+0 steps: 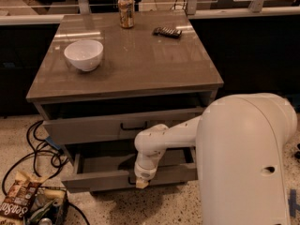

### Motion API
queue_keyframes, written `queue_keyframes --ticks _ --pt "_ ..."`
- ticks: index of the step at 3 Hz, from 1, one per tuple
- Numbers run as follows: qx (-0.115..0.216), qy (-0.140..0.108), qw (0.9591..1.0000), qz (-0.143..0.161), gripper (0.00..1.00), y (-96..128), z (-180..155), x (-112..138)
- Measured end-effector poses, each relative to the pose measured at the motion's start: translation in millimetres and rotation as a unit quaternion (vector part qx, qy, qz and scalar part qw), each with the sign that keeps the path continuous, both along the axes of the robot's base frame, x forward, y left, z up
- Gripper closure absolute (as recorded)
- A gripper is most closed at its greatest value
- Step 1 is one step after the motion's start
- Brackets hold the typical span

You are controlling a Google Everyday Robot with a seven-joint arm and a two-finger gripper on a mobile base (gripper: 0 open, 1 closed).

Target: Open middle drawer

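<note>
The grey cabinet (140,69) has a top drawer (89,128) with a dark bar handle. Below it the middle drawer (93,180) stands pulled out toward me, with its grey inside showing. Its front is low in the view. My gripper (141,182) points down at the centre of that drawer's front, right where the handle sits, and covers most of the handle. No lower drawer shows beneath the pulled-out one.
A white bowl (84,54), a drink can (125,11) and a dark flat object (167,31) sit on the cabinet top. Cables (40,146) and a snack bag (18,203) lie on the floor at the left. My arm's large white housing (243,163) fills the lower right.
</note>
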State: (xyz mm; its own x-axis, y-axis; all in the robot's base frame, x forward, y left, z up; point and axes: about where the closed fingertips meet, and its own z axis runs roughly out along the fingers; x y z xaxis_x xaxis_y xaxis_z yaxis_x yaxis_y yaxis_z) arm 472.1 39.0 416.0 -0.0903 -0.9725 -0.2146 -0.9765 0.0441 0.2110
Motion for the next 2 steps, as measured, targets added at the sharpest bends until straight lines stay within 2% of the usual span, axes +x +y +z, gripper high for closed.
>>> queue_keyframes --ticks 1,2 --pt "0.003 0.004 1.0 0.003 1.0 -1.7 -0.5 0.7" --pt "0.009 -0.005 0.9999 -0.009 1.0 -7.0 3.7 -0.4"
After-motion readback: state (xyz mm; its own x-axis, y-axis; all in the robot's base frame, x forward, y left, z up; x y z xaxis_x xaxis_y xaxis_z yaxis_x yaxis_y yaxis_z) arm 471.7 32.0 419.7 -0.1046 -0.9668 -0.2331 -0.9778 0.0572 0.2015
